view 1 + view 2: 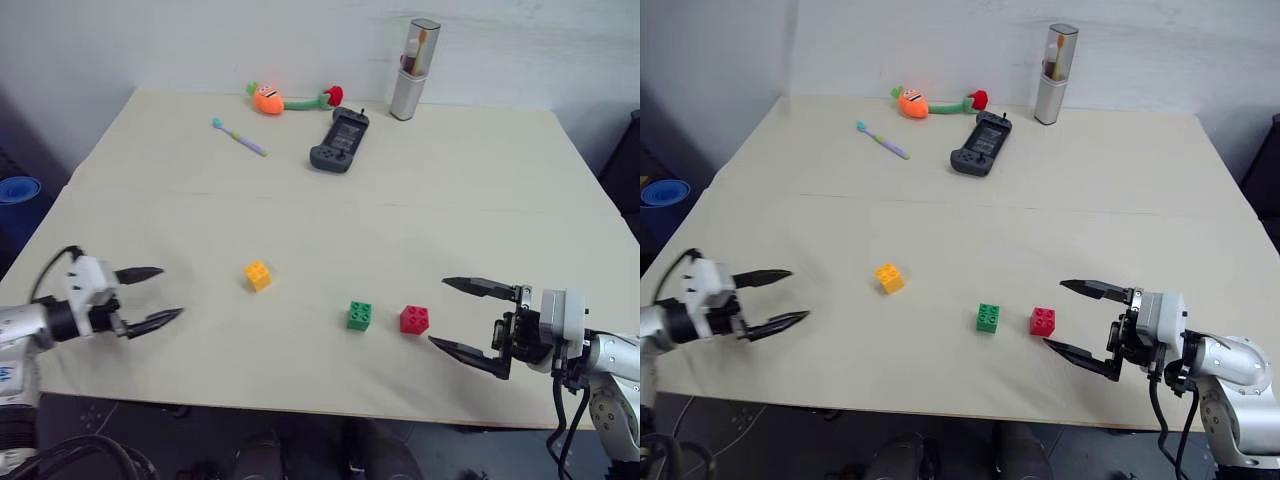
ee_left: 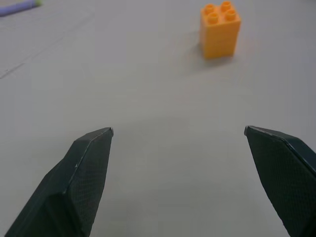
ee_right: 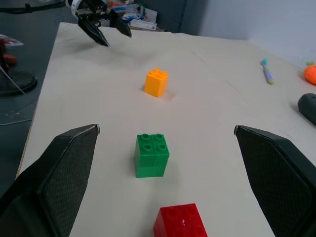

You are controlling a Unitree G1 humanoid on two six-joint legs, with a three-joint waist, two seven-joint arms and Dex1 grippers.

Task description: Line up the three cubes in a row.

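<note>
Seeing both tools gaping empty: left tool [image 1: 160, 295] near the table [image 1: 420, 210] edge, right tool [image 1: 462, 315] beside the red cube [image 1: 414, 319].

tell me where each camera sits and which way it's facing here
Left and right eye views: on the head, looking forward and down over the table; left claw and right claw both show, open.
Left wrist view: on the left wrist, looking along its fingers at the yellow-orange cube.
Right wrist view: on the right wrist, looking over the red cube and green cube.
Both wrist views share the yellow-orange cube.
</note>
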